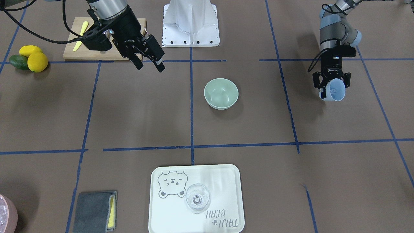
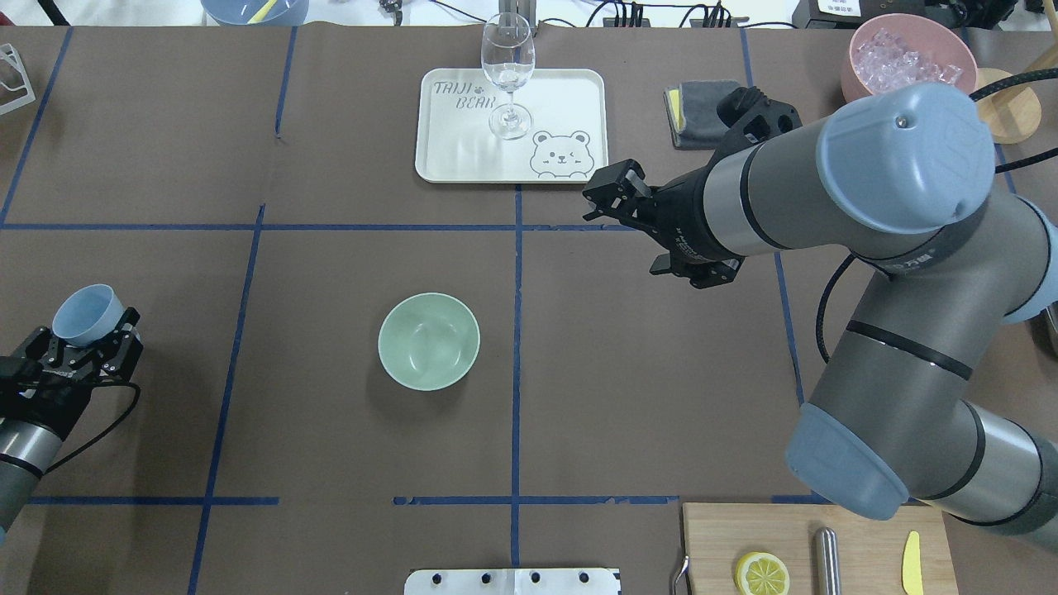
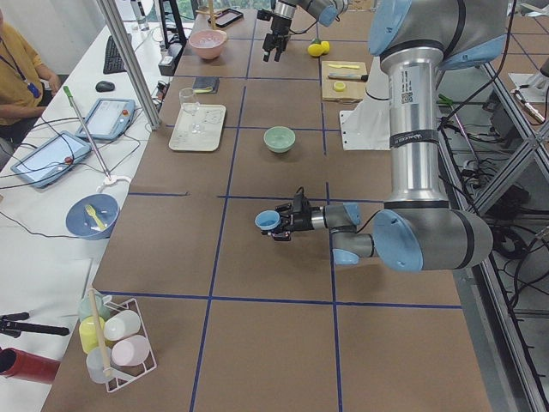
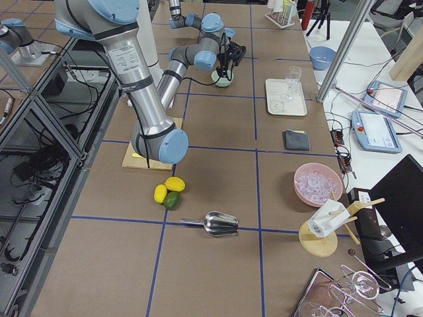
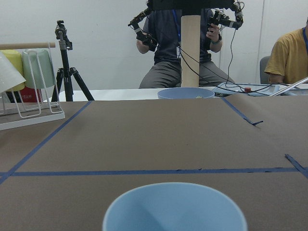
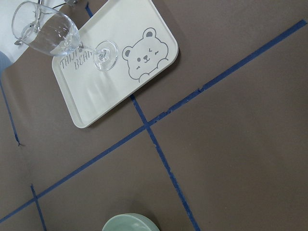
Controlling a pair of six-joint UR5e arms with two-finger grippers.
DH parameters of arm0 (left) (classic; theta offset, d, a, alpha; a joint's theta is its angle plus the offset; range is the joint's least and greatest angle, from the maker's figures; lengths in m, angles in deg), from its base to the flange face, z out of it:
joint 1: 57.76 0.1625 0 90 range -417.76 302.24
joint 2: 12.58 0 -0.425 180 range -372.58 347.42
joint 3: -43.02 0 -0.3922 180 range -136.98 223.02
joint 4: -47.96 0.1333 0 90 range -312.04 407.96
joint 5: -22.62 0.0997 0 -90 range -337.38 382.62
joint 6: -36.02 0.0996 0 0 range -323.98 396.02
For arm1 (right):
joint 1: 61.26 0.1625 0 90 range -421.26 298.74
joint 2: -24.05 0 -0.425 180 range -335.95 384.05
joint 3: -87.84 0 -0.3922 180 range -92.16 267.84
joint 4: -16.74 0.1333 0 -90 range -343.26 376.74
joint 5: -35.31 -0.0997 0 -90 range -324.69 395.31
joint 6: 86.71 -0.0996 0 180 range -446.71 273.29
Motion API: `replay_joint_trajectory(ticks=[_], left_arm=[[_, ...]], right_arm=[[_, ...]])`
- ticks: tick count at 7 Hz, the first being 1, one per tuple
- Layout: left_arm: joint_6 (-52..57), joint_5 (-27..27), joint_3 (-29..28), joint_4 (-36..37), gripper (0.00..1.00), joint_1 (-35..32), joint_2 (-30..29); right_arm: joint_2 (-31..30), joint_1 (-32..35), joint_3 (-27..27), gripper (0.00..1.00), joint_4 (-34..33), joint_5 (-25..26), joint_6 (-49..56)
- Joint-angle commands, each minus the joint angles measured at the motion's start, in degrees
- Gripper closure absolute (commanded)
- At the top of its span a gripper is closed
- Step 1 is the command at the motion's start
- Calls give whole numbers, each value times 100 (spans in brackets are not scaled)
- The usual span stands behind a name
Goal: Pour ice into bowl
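My left pincer (image 1: 333,87) is closed around the light blue cup (image 2: 84,310), one finger on each side of its wall. I hold it roughly mouth-up so that nothing spills before I am ready. In the front-facing view a few glints show inside it, which I take to be the ice (image 1: 336,93) (too small to be sure). The cup hangs above the table (image 2: 331,454) well apart from the bowl (image 2: 397,368), off to the bowl's left as I face it. By my judgement the carry across is the step in hand, and the tipping is not yet begun.

The bowl sits open and upright; whether anything lies in it I cannot tell.

My right pincer (image 1: 150,66) is spread wide and holds nothing. It hovers to the right of the bowl and farther out from me, high enough to leave the pouring path free. The pink container (image 2: 860,41), heaped with more cubes, stands much farther out on that same side, beyond any part in this pour.
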Motion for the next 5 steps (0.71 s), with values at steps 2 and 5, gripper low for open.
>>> replay_joint_trajectory(ticks=[2,5], left_arm=[[3197,-380,1149,-233,100,44,-190],[5695,-354,1098,607,100,202,-1969]], right_arm=[[-47,65,-66,0,-16,-58,0],[-292,373,-92,0,11,-417,0]])
